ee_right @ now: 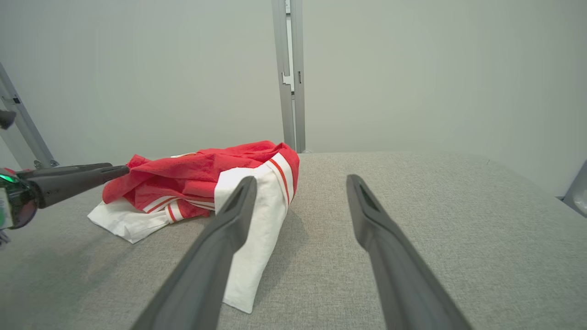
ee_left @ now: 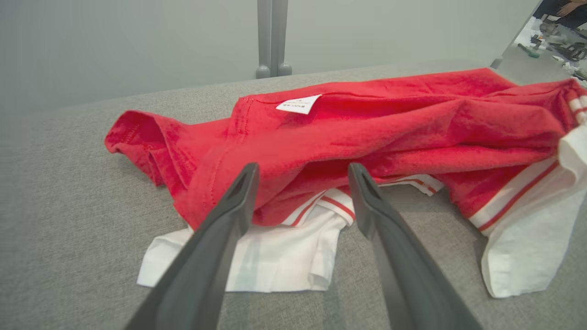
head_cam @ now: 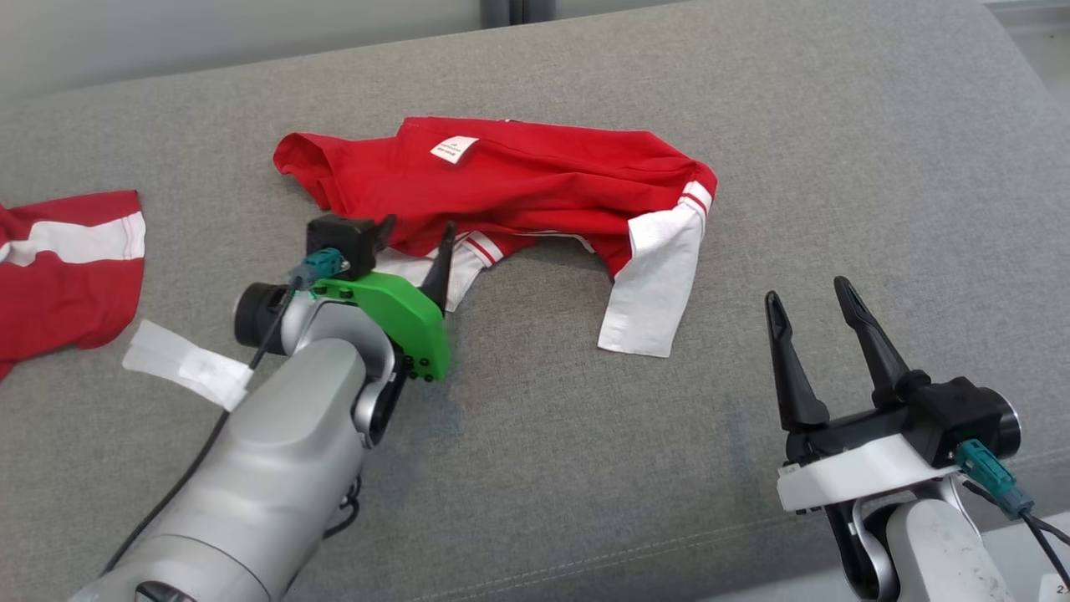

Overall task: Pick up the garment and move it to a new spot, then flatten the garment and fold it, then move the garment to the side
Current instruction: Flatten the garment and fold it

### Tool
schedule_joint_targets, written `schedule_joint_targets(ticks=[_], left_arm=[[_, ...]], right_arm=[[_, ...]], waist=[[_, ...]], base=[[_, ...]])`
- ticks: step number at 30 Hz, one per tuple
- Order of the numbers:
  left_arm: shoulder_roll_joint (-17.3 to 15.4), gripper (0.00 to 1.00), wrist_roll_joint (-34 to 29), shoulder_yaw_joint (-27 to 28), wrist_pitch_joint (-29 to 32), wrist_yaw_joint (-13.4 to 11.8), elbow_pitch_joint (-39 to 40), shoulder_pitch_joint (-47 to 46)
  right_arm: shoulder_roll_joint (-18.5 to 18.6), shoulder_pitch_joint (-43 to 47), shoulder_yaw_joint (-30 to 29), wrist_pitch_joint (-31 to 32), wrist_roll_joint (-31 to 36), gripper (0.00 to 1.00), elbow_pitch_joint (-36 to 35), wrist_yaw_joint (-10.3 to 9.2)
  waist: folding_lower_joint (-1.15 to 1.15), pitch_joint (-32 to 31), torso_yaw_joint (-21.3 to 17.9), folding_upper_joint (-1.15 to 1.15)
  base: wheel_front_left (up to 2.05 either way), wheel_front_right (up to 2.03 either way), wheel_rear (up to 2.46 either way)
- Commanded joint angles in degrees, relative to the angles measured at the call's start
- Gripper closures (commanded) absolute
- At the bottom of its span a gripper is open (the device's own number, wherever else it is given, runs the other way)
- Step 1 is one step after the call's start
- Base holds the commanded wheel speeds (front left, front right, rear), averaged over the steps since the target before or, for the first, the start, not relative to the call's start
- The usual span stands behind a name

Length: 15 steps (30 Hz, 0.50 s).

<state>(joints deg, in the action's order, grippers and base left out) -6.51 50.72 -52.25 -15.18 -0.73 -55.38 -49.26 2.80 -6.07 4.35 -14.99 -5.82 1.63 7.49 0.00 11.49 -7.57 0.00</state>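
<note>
Left gripper (head_cam: 418, 227) is being held wide open with nothing in it. Its two dark fingers are being set either side of the near hem of the red garment (head_cam: 535, 180), just where a white sleeve (ee_left: 275, 256) is poking out from under the red cloth.

- Garment is lying crumpled toward the far edge of the grey cushion (head_cam: 585, 468), about midway along it, label (head_cam: 454, 149) showing (probably inside out).
- Wide spread is judged deliberate: room is being allowed for a bunched double layer, so that the first lift to a new spot can be made.
- Left forearm is being angled in from the near left corner, wrist tipped so the fingers are pointing low along the cushion.
- Right gripper (head_cam: 805, 290) is likewise being held fully spread and empty by the near right corner, fingers aimed at the far edge, apart from the other sleeve (head_cam: 656, 284); it is judged to be waiting.
- Second red-and-white cloth (head_cam: 67, 267) is lying at the left edge, untouched.
</note>
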Motion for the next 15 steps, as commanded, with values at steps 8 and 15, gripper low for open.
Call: schedule_joint_targets(ticks=[8, 15], left_arm=[[-2.15, 0.0, -3.48, -2.02, 0.1, 1.03, -7.93, -4.73], [-2.27, 0.0, -3.08, -0.52, 0.01, 0.19, -11.54, -8.13]], right_arm=[[0.18, -1.37, -0.03, -0.21, -0.39, 0.0, -0.84, 0.0], [0.18, -2.7, 0.03, -0.21, -1.04, 0.0, -1.39, 0.0]], waist=[[0.0, 4.64, -3.78, 0.0], [0.0, 6.86, -4.93, 0.0]], base=[[0.0, 0.0, 0.0], [0.0, 0.0, 0.0]])
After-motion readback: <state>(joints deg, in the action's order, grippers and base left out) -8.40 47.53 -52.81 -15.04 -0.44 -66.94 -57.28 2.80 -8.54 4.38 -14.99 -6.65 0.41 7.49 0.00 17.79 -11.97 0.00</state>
